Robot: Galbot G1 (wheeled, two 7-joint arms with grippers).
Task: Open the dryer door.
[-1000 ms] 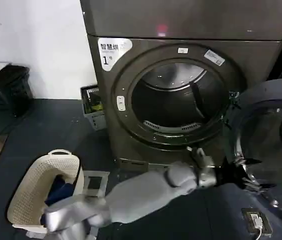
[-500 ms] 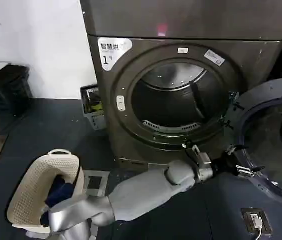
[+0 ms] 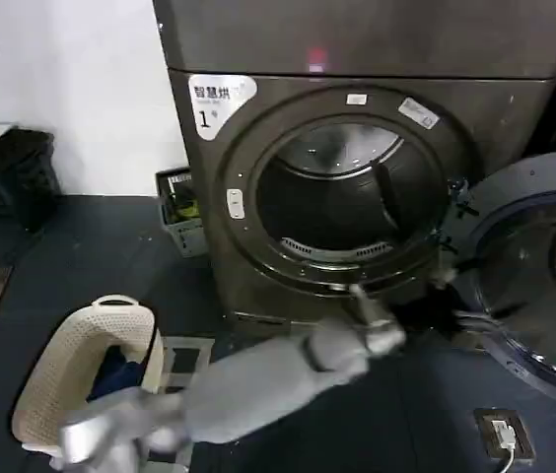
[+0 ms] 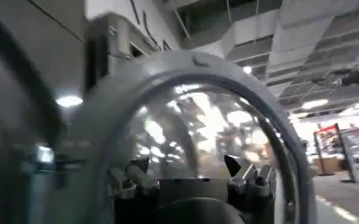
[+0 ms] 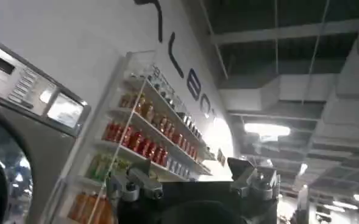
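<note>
At 3 o'clock of the dryer (image 3: 288, 59), the dryer door (image 3: 529, 212) stands swung open, the left gripper (image 4: 191, 179) facing its glass, fingers spread, holding nothing.

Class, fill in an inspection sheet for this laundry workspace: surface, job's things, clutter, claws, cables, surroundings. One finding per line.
Surface: dark floor in front of the machine.
Job's things: dryer with "1" sticker; dryer door swung open to the robot's right, drum opening exposed.
Clutter: cream laundry basket holding dark clothes; small grey crate beside the dryer.
Claws: left claw open, facing the door glass; right claw open, raised toward shelves of bottles.
Cables: floor socket with a white plug.
Surroundings: white wall; black bin.
</note>
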